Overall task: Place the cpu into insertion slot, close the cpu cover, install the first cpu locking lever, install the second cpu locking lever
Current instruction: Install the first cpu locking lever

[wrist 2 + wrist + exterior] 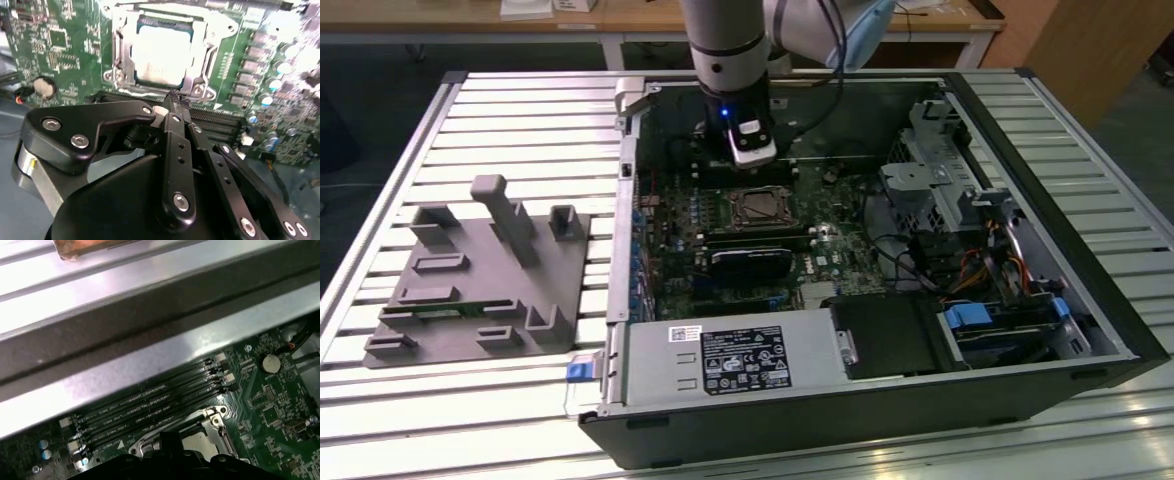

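**Q:** How does your arm stand in the exterior view?

**A:** My arm comes straight down into the open computer case (1014,250), which lies on its side on the slatted bench (520,110). My hand (750,160) hangs just above the motherboard (841,250), at the far edge of the insertion slot (759,207). A grey fixture (480,280) sits on the bench well apart, toward the exterior view's left. The case walls hem in the board, leaving open room above the slot.

**Q:** And the second wrist view?

**A:** My hand (175,100) is clenched, its black fingers (172,130) drawn to a single tip and grasping nothing. The tip hovers at the slot's near rim. The cpu (159,55) lies flat in the slot, pale top up, edges square to the socket. The cpu cover (197,75) lies down around it, framing the chip.

**Q:** The first wrist view?

**A:** The long memory slots (150,405) run beside the socket, parallel to its edge, and the case's metal wall (150,340) rises just beyond them.
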`<state>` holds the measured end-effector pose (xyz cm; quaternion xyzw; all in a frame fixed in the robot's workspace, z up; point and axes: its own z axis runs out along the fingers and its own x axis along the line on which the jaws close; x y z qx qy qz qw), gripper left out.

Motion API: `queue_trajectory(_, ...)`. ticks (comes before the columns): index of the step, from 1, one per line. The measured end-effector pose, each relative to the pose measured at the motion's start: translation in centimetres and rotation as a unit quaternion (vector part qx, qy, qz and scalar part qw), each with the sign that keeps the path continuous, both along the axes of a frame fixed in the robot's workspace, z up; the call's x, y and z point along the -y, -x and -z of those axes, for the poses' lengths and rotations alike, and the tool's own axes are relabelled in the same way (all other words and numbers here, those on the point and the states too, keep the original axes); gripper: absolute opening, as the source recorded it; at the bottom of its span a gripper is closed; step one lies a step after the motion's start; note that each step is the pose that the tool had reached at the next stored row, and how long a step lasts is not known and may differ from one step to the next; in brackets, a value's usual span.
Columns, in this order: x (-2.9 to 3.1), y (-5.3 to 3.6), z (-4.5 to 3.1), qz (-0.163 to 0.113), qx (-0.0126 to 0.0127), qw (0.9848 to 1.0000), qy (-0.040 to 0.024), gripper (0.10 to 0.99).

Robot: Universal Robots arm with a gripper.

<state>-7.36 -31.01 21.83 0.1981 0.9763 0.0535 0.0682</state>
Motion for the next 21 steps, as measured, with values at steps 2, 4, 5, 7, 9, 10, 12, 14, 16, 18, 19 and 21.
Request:
queue_trajectory(2,0.16,-0.01,-0.01,0.0,-0.0032,1.0,0.007,0.106)
queue_trajectory(4,0.5,0.0,0.01,0.0,-0.0053,0.9999,0.0097,0.106)
queue_trajectory(5,0.72,0.0,0.01,0.0,-0.006,0.9999,0.0104,0.106)
queue_trajectory(7,1.19,0.0,0.04,0.0,-0.0073,0.9999,0.0114,0.106)
queue_trajectory(9,1.68,-0.01,0.05,0.0,-0.0087,0.9999,0.0124,0.106)
queue_trajectory(10,1.88,-0.01,0.06,0.0,-0.0093,0.9999,0.013,0.106)
queue_trajectory(12,2.04,-0.01,0.06,0.0,-0.0097,0.9998,0.0154,0.106)
queue_trajectory(14,2.05,-0.01,0.06,0.0,-0.0098,0.9998,0.016,0.106)
queue_trajectory(16,2.06,-0.03,0.07,-0.001,-0.0102,0.9998,0.0165,0.106)
queue_trajectory(18,2.06,-0.13,0.09,-0.005,-0.0139,0.9997,0.0193,0.106)
queue_trajectory(19,2.06,-0.19,0.09,-0.007,-0.0166,0.9996,0.0216,0.106)
queue_trajectory(21,2.06,-0.36,0.13,-0.014,-0.0238,0.9992,0.0276,0.106)
